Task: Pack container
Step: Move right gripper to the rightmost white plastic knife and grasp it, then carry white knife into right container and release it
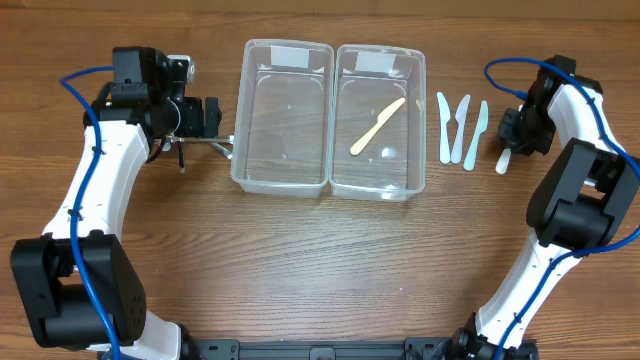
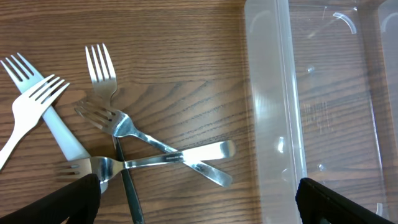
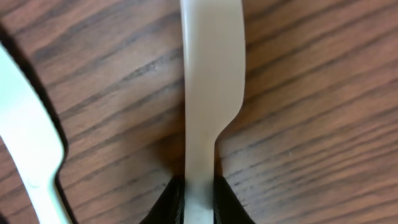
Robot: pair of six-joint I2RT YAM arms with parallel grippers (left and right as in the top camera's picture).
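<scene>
White plastic knife [image 3: 211, 74] (blade wider than handle) pinched by right gripper [image 3: 199, 200]; left gripper [image 2: 200, 202] wide apart, empty

- The left arm [image 1: 95, 190] rises from its base at the near left corner and reaches forward. Its wrist is turned inward toward the middle of the table.
- The left gripper [image 1: 210, 116] is held well above the table, its jaws spread wide. Its fingers [image 2: 74, 202] show only at the bottom corners of the wrist view, with nothing between them.
- The right arm [image 1: 585, 190] rises from the near right corner, stretches forward and bends inward at the wrist.
- The right gripper [image 3: 200, 202] points downward. Its fingers [image 3: 171, 202] are pinched on the handle of a white plastic knife [image 3: 211, 87].
- From overhead the wrist hides those fingers, but they are down at the tabletop.
</scene>
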